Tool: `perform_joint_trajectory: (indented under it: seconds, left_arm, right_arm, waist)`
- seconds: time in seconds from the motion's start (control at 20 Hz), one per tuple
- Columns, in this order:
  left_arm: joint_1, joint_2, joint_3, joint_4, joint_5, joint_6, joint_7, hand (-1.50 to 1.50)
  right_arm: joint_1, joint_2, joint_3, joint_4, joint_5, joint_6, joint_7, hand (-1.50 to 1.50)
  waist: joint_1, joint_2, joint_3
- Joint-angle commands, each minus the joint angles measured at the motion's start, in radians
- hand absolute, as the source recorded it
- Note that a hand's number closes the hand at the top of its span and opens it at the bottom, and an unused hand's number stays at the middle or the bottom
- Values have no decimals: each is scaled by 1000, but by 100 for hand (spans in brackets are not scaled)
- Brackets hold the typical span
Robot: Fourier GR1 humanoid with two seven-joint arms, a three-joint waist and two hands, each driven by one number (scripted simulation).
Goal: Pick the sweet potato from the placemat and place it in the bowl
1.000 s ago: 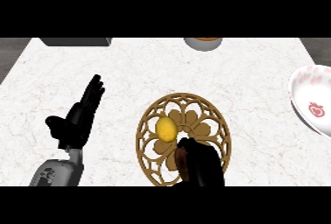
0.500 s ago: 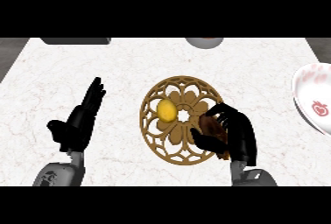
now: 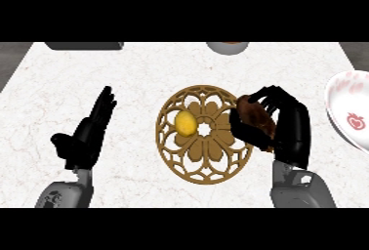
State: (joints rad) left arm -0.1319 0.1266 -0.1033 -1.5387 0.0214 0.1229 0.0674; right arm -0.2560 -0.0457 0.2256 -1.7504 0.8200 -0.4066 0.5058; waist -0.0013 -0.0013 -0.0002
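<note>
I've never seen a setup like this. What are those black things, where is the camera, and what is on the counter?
The view looks steeply down from the robot's head at a marble counter. The two black shapes are its hands on grey forearms. The left hand rests open, fingers straight. The right hand has its fingers curled round a brown sweet potato at the right edge of a round, gold, cut-out placemat. A yellow item, perhaps a lemon, lies on the placemat. A white bowl with a red mark sits at the right edge.
</note>
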Motion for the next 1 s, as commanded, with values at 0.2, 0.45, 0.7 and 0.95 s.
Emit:
perform_joint_trajectory:
  seconds: [0.2, 0.45, 0.7, 0.95]
  left_arm:
    - [0, 5, 1, -52, -7, -4, 58, 0]
    - [-23, 0, 29, 32, -4, -25, -8, 0]
    - [-11, -12, 8, -53, -21, -12, 66, 0]
    - [16, -16, 13, -13, -23, -35, -5, 0]
  right_arm:
    - [-221, -57, -66, -204, 229, 258, 335, 150]
    - [-375, -74, -130, -206, 235, 432, 469, 150]
    - [-507, -154, -296, -89, 161, 438, 440, 150]
    - [-505, -246, -433, -16, 63, 432, 355, 150]
  waist:
    - [1, -3, -1]
    - [0, 0, -1]
    - [5, 0, 0]
    - [4, 1, 0]
